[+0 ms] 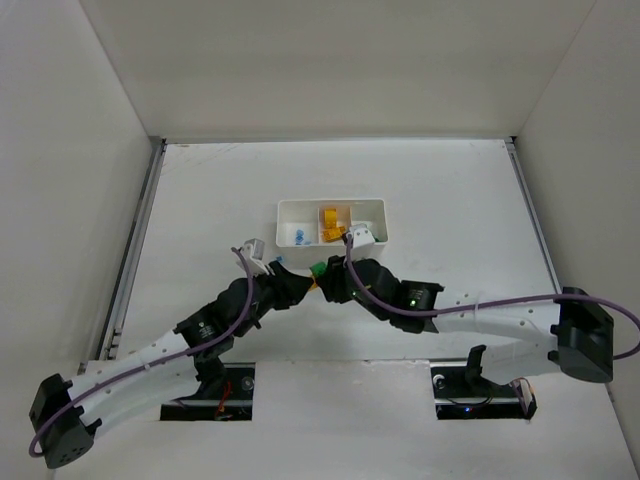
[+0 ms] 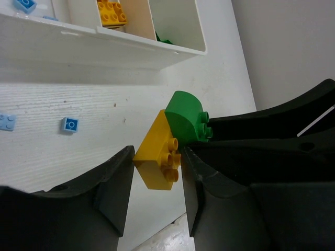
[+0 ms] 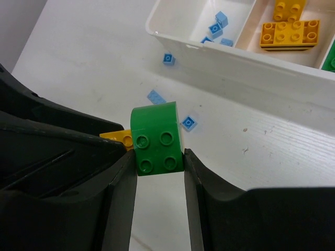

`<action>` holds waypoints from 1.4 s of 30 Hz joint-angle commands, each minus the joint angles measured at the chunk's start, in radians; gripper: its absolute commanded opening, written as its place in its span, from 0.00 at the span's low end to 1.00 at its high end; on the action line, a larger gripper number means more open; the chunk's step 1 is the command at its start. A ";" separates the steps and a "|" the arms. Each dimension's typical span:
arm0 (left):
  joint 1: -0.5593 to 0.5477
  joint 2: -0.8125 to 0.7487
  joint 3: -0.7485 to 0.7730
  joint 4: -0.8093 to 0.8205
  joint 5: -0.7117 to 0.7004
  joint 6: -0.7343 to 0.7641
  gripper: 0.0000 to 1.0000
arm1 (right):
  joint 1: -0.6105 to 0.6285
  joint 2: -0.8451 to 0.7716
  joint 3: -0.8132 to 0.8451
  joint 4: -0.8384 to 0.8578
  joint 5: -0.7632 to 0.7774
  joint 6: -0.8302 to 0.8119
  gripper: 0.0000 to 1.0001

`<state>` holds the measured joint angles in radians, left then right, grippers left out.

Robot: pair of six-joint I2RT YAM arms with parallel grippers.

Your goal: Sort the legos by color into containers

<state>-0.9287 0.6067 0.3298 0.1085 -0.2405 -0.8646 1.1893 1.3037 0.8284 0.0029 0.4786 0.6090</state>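
Black left fingers fill the foreground of the left wrist view. They are pressed against both sides of a yellow brick, which is held up off the desk. A green brick with a rounded top is stuck to that brick's upper end. The right fingers are clamped on the green one from both sides, its studs facing the right wrist camera.

From above, the two arms meet nose to nose just in front of the tray, each gripping one half of the same joined pair. This looks like a pull-apart. The two colours belong in different compartments, and one arm alone would have nothing to brace against. Gripping each brick by its side walls leaves the joint between them free to open.

The tray lies just beyond, with its long side toward the arms. Its left compartment holds small blue pieces, the middle compartment holds yellow bricks, and a sliver of green shows in the right compartment. Several loose blue pieces lie on the desk between the tray and the fingers, so the sorting looks only partly done.

A peeling tilt would probably part the pair more easily than a straight tug. The risk is a brick snapping out of its grip and falling among the blue ones.
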 commanded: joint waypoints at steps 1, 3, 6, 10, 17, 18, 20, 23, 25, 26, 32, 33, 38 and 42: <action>-0.023 0.027 0.048 0.114 -0.020 -0.005 0.33 | -0.012 -0.027 -0.006 0.045 0.020 0.012 0.23; -0.028 0.034 0.048 0.125 -0.028 -0.004 0.27 | -0.024 -0.034 -0.011 0.057 0.012 0.012 0.23; -0.020 0.025 0.040 0.126 -0.052 -0.004 0.18 | -0.049 -0.050 -0.037 0.101 -0.018 0.017 0.23; -0.005 -0.005 0.025 0.128 -0.079 0.006 0.13 | -0.116 -0.112 -0.087 0.157 -0.116 0.040 0.23; 0.037 0.008 0.011 0.140 -0.066 0.019 0.13 | -0.338 -0.250 -0.170 0.232 -0.288 0.066 0.23; 0.043 0.016 0.017 0.141 -0.060 0.024 0.13 | -0.369 -0.248 -0.164 0.224 -0.291 0.058 0.23; 0.054 0.033 0.028 0.146 -0.048 0.035 0.13 | -0.427 -0.219 -0.149 0.213 -0.284 0.026 0.23; 0.066 0.057 0.044 0.169 -0.034 0.042 0.13 | -0.501 -0.124 -0.106 0.186 -0.227 -0.018 0.24; 0.072 0.071 0.060 0.177 -0.026 0.052 0.14 | -0.524 -0.061 -0.077 0.183 -0.203 -0.044 0.24; 0.077 0.080 0.070 0.178 -0.020 0.058 0.14 | -0.527 -0.034 -0.062 0.183 -0.196 -0.055 0.25; 0.103 0.133 0.124 0.198 -0.008 0.094 0.15 | -0.532 0.074 0.006 0.193 -0.118 -0.100 0.43; 0.109 0.146 0.133 0.201 -0.002 0.101 0.15 | -0.532 0.077 0.011 0.193 -0.109 -0.103 0.47; 0.136 0.217 0.181 0.233 0.023 0.127 0.15 | -0.529 0.054 0.009 0.197 -0.087 -0.124 0.60; 0.159 0.307 0.235 0.269 0.041 0.153 0.15 | -0.526 -0.010 -0.031 0.197 -0.084 -0.129 0.63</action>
<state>-0.7849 0.8745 0.4927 0.2913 -0.2268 -0.7536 0.6598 1.3586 0.7994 0.1589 0.3614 0.5034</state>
